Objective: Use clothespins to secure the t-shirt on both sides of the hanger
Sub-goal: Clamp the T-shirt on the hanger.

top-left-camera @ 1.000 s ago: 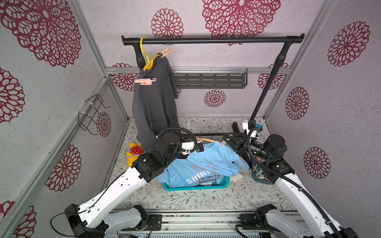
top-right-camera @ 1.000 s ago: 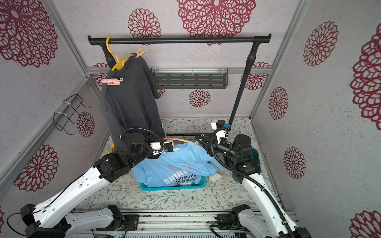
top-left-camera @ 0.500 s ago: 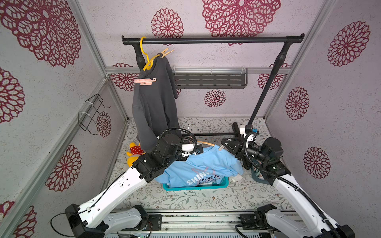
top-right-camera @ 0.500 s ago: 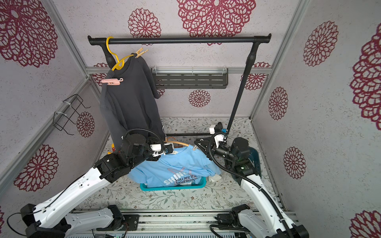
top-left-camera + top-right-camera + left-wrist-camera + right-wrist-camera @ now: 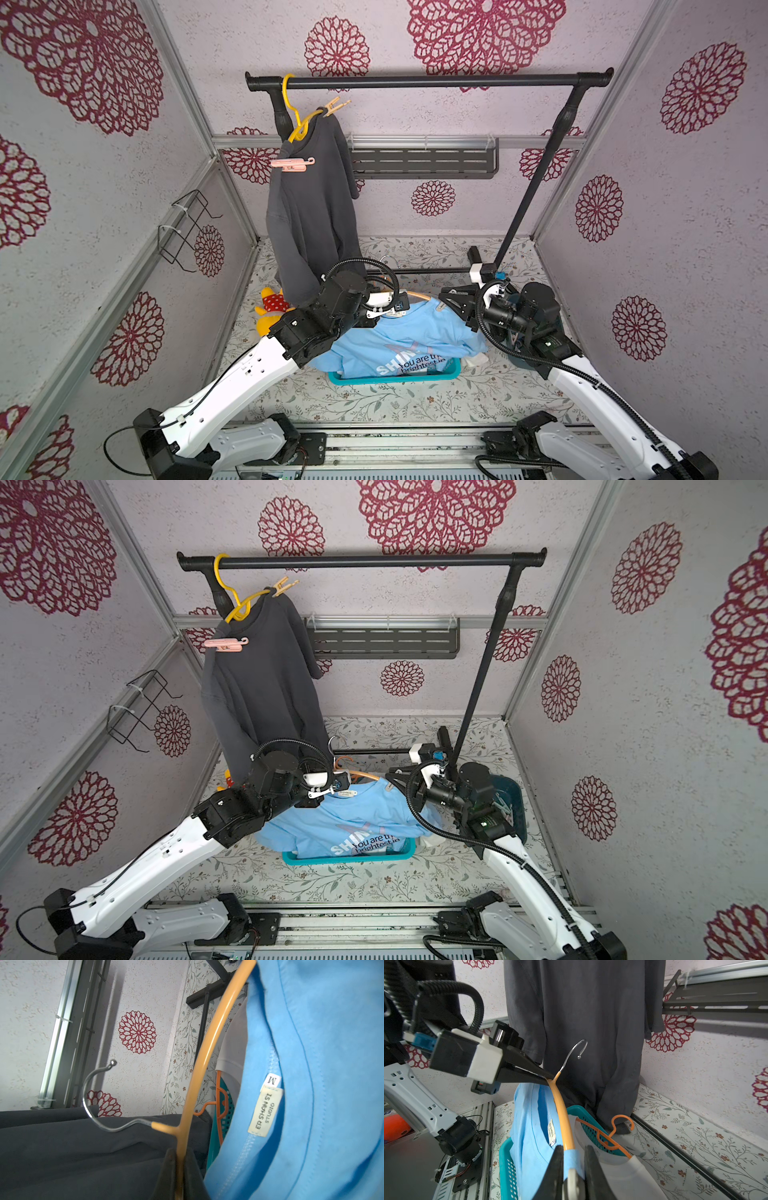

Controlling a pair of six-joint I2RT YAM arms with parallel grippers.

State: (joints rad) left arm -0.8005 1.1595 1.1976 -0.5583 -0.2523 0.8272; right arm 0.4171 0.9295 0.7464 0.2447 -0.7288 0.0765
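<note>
We see the left gripper (image 5: 180,1153) pressed tight on the peach hanger (image 5: 199,1059) beside its neck, at lower centre in both top views. The right gripper (image 5: 574,1148) pinches a whitish clothespin (image 5: 572,1180) at the shoulder of the blue t-shirt (image 5: 399,332), just right of centre.

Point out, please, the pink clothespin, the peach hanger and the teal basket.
pink clothespin (image 5: 292,165): in a top view, middle of its body.
peach hanger (image 5: 205,1043): left wrist view, its curved arm.
teal basket (image 5: 395,377): in a top view, its front rim.
</note>
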